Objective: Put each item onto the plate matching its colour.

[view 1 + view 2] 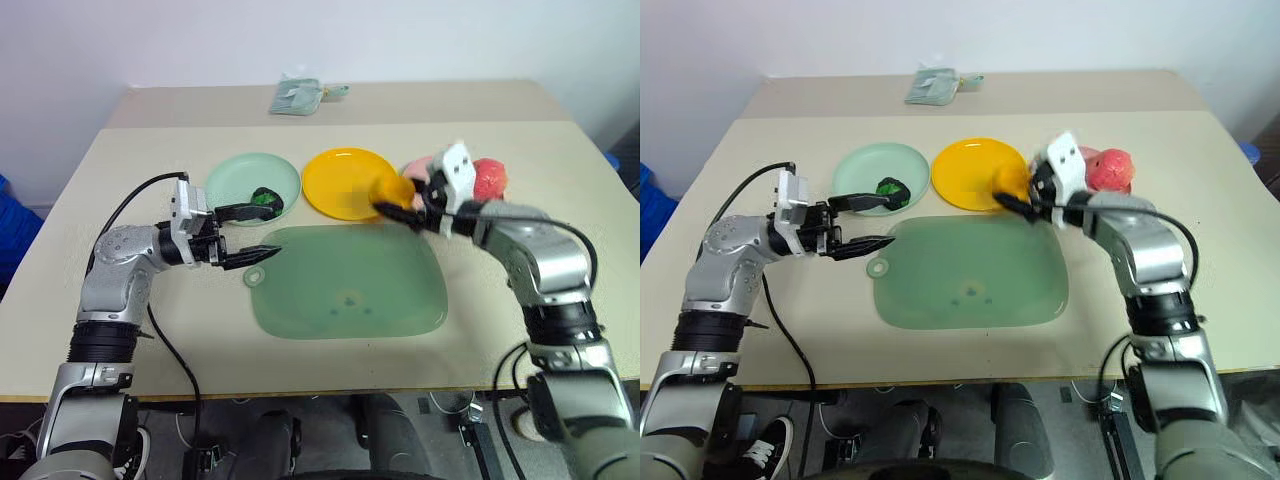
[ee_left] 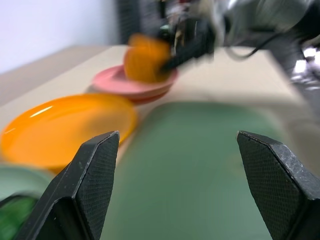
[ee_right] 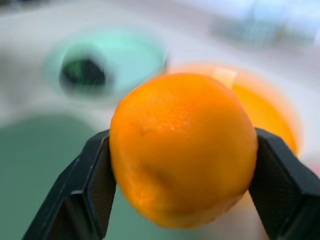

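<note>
My right gripper [image 3: 180, 150] clamps the rounded orange-yellow toy fruit [image 3: 182, 147], hiding the round yellow plastic plate [image 1: 348, 183] behind it; my left gripper [image 2: 177, 150] gapes empty.

The orange fruit [image 3: 182, 147] hangs clamped between black fingers over the right edge of the yellow plate [image 1: 340, 180]. The dark green ball [image 1: 266, 197] lies on the mint plate [image 1: 240, 178], far left. The red apple [image 1: 489, 179] sits on the pink plate [image 2: 120, 82], far right.

place: lab | cues: bare white wall [image 1: 300, 40], beige table [image 1: 560, 170]
</note>
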{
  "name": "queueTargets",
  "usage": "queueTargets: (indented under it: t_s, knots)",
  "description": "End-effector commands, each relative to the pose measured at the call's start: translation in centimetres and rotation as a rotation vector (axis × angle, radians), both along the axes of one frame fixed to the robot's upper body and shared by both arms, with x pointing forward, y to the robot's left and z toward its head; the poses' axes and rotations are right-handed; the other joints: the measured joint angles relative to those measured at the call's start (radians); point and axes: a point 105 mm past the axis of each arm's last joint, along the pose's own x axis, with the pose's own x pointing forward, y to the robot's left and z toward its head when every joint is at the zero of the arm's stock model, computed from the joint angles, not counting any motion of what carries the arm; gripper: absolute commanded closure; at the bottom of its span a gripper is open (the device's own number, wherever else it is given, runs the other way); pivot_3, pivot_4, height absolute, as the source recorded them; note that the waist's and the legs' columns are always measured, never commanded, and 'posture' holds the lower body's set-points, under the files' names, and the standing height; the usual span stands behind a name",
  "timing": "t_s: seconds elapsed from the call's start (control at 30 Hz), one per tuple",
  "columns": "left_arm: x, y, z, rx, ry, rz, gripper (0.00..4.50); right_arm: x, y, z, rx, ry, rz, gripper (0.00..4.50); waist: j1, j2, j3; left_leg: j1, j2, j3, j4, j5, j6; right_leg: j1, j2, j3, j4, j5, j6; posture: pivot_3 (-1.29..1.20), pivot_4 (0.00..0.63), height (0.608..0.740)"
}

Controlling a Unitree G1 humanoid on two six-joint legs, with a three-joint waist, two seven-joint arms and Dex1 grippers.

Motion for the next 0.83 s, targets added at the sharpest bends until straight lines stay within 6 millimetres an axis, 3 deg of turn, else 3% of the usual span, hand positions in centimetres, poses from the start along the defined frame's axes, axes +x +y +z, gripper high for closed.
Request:
queueTargets:
  t_s: [0.03,0.13,0.2,0.27,0.4,0.5,0.57,0.7,0.83]
  knots:
    - [0.4,0.1,0.7,-0.004,-0.056,0.046,0.65,2.3,1.1,-1.0,-0.03,-0.038,-0.069,1.51,0.001,0.0,0.0,0.0,0.0,0.0,0.0,0.0,0.0,0.0,0.0,0.0,0.0,0.0,0.0,0.0,0.15,0.74]
    - [0.2,-0.2,0.8,-0.016,-0.065,0.056,0.65,3.8,2.4,-1.7,-0.004,-0.031,-0.078,1.51,0.0,0.0,0.0,-0.001,-0.001,0.0,0.0,0.0,0.0,-0.001,-0.001,0.0,0.0,0.0,0.0,0.0,0.15,0.74]
    - [0.0,-0.1,1.0,-0.018,-0.077,0.061,0.65,4.3,3.0,-2.1,-0.012,-0.032,-0.063,0.51,-0.002,0.0,0.0,-0.003,-0.001,0.0,0.0,0.0,0.0,-0.002,-0.002,0.0,0.0,0.0,0.0,0.0,0.15,0.74]
    - [-0.3,0.1,1.1,-0.014,-0.08,0.063,0.65,4.7,3.1,-2.0,0.003,-0.029,-0.07,0.05,-0.004,0.0,0.0,-0.004,-0.002,0.0,0.0,0.0,0.0,-0.003,-0.002,0.0,0.0,0.0,0.0,0.0,0.15,0.74]
    - [-0.5,1.1,1.5,-0.006,-0.084,0.081,0.65,4.5,3.0,0.3,0.083,-0.112,-0.057,0.05,-0.007,0.0,0.0,-0.003,-0.001,0.0,0.0,0.0,-0.001,-0.004,-0.001,0.0,0.0,0.0,0.0,0.0,0.15,0.74]
    - [-1.0,1.8,1.9,0.008,-0.11,0.069,0.65,2.3,2.2,1.7,0.17,-0.124,0.049,0.05,-0.005,0.001,0.0,-0.003,0.0,-0.001,0.0,0.001,-0.002,-0.003,-0.001,0.0,0.001,0.0,0.0,0.0,0.15,0.74]
    - [-1.1,2.3,2.2,0.008,-0.104,0.065,0.65,0.3,2.2,1.6,0.154,-0.11,0.148,0.05,0.0,0.001,0.0,-0.003,0.0,-0.001,-0.001,0.001,-0.002,-0.003,0.0,0.0,0.001,0.0,0.0,0.0,0.15,0.74]
    - [-1.2,2.7,2.6,0.018,-0.118,0.063,0.65,-5.8,0.7,-1.6,0.002,-0.007,0.341,0.05,0.009,0.001,0.0,-0.003,-0.001,-0.002,0.0,0.0,0.001,-0.001,-0.001,-0.001,-0.001,0.0,0.0,0.0,0.15,0.74]
    - [-1.4,2.2,2.9,0.011,-0.116,0.047,0.65,-8.7,-0.4,-2.8,-0.039,0.081,0.373,0.05,-0.001,0.001,0.0,-0.001,-0.002,0.002,0.001,-0.002,0.003,0.0,-0.002,0.001,-0.001,0.0,0.0,0.0,0.15,0.74]
